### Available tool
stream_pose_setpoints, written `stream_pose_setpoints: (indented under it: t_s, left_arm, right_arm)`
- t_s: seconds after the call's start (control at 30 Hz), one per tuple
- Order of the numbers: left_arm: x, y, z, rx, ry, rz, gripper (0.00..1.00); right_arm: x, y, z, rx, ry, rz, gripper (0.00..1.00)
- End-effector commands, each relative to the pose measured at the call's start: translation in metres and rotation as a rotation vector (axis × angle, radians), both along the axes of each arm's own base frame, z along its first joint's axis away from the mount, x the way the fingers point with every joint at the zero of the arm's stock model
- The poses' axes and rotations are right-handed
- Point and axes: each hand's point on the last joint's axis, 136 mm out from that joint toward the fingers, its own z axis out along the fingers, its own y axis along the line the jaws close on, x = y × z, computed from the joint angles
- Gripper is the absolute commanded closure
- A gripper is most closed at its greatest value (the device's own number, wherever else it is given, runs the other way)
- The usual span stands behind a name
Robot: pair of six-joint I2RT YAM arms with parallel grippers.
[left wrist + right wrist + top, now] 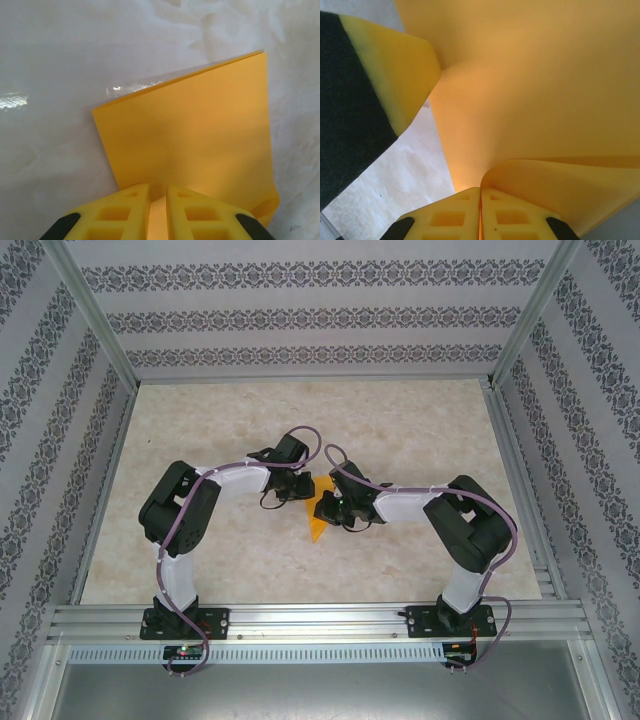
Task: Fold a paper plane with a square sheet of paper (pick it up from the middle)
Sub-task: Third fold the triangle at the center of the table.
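The orange sheet of paper (318, 518) rests on the middle of the table, held between both grippers. In the left wrist view the sheet of paper (190, 130) looks doubled over, with two edges running along its far side. My left gripper (158, 194) pinches its near edge, a strip of paper showing in the narrow slit between the jaws. My right gripper (480, 192) is shut on the paper (530, 75), and a curled flap bulges just right of the jaws. A left finger (400, 70) appears at the upper left. From above, the left gripper (297, 486) and right gripper (335, 506) almost meet.
The marbled tabletop (200, 430) stretches all around the grippers. Aluminium posts and patterned walls (60, 390) close it in on three sides. A metal rail (320, 620) carrying both arm bases runs along the near edge.
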Motion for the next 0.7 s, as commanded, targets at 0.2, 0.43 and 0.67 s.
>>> stream_pose_setpoints:
  t_s: [0.2,0.43,0.67]
  left_arm:
    - [-0.005,0.005,-0.013,0.03,0.039,-0.01,0.82]
    - [-0.003,0.006,-0.003,0.029,0.029,0.003,0.8]
    - [0.01,0.024,0.033,-0.017,-0.019,0.081,0.72]
  right_arm:
    - [0.008,0.009,0.0,0.009,-0.026,0.005,0.9]
    - [0.004,0.006,-0.005,-0.01,-0.006,0.003,0.85]
    - [-0.001,0.004,-0.013,-0.022,0.018,0.008,0.76]
